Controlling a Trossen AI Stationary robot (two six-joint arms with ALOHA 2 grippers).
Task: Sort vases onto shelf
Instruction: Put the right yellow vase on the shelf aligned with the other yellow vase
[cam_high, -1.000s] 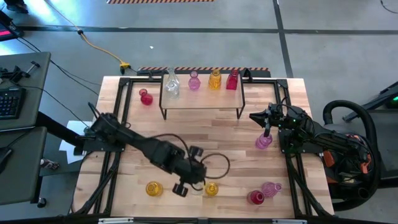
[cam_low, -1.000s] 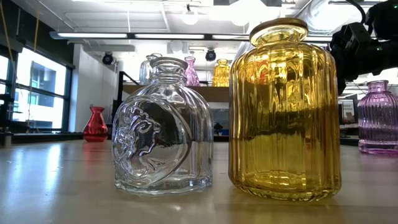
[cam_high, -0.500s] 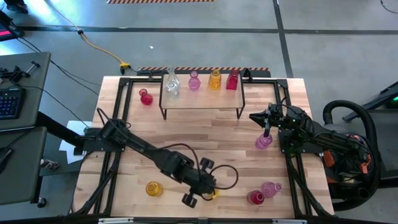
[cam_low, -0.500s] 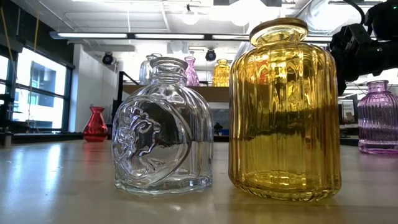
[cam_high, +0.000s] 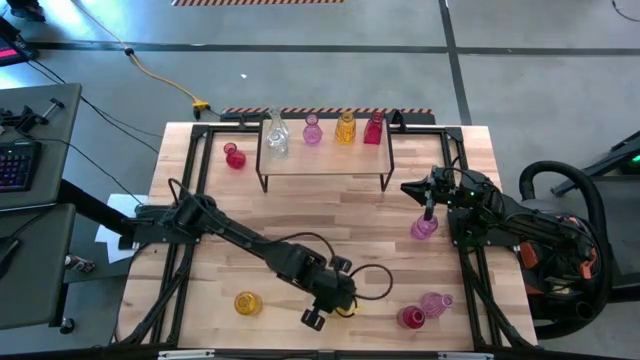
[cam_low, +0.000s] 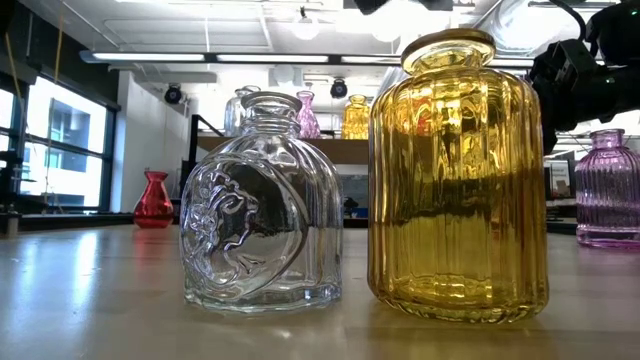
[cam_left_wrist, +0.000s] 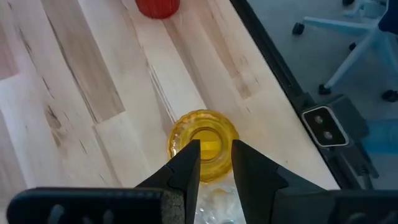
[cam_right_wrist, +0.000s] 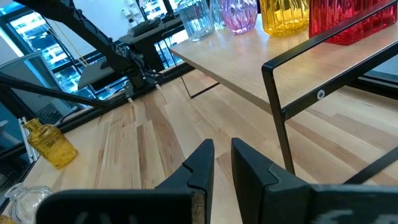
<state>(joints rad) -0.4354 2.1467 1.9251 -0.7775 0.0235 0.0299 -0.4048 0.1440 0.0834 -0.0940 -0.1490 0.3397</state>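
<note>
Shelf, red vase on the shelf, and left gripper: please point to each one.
shelf (cam_high: 325, 160): high view, bare board.
red vase (cam_high: 373, 130): high view, body.
left gripper (cam_left_wrist: 216, 158): left wrist view, between fingertips.

**Four cameras, one bench**

The high camera looks straight down on the whole bench, taking in both arms and the shelf at its far edge. The low camera sits at bench height, very close to a clear vase and a yellow vase, facing level toward the shelf and the room behind. The left wrist camera looks steeply down past its fingers onto that same yellow vase. The right wrist camera looks across the bench at the shelf, shared with the high and low views.
</note>
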